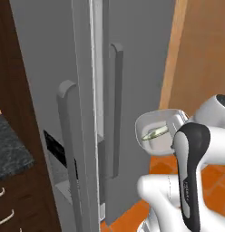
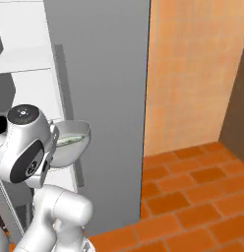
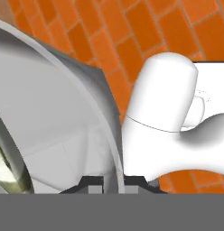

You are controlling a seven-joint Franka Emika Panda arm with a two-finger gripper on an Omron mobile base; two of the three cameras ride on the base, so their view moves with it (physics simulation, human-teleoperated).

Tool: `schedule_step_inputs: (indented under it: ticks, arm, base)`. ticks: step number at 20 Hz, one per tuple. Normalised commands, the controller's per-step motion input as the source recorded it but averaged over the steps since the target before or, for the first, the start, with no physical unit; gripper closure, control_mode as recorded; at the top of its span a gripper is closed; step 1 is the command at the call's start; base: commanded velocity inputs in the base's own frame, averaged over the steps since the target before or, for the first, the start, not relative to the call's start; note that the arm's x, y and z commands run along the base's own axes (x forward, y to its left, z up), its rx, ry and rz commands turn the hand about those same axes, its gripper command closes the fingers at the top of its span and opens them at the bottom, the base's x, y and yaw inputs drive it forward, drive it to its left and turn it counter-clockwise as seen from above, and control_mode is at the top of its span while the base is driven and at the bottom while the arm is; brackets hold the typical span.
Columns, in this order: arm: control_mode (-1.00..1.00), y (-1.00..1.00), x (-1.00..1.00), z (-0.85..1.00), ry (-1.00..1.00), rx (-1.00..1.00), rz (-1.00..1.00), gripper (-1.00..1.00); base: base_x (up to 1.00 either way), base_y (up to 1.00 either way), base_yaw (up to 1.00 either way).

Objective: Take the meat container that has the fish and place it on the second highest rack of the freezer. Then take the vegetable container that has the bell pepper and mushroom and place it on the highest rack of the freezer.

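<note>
The two-finger gripper is clamped on the rim of the pale grey plastic meat container holding the slim silvery-green fish, beside the tall grey freezer. Step one in hand; next, carry it through the door gap onto the second-highest rack.

My arm is folded, elbow raised; gripper jaws closed on the container's rim — held aloft.

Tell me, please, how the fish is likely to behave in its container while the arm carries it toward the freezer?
The fish lies loose in the smooth white container, so it may slide if the container tilts. The tool is shut on the container's thin rim, an off-centre hold, so the load could sag or swing. The container looks rigid and deep-walled; it should keep its shape, though a sharp tilt might spill the fish.
</note>
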Motion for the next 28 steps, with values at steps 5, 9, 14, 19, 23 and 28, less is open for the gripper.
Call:
schedule_step_inputs:
  ticks: [5, 9, 14, 19, 23, 28]
  arm:
    - [1.0, 0.0, 0.0, 0.0, 0.0, 0.0, 0.0, 1.0]
    - [1.0, 0.0, 0.0, 0.0, 0.0, 0.0, 0.0, 1.0]
    - [1.0, 0.0, 0.0, 0.0, 0.0, 0.0, 0.0, 1.0]
    - [1.0, 0.0, 0.0, 0.0, 0.0, 0.0, 0.0, 1.0]
    - [1.0, 0.0, 0.0, 0.0, 0.0, 0.0, 0.0, 1.0]
    - [1.0, 0.0, 0.0, 0.0, 0.0, 0.0, 0.0, 1.0]
  base:
    - [0.02, -0.18, 0.63]
    - [0.0, -0.38, 0.58]
    - [0.06, -0.41, 0.5]
    - [0.12, -0.01, 0.19]
    - [0.0, -0.46, 0.0]
    - [0.09, -0.02, 0.07]
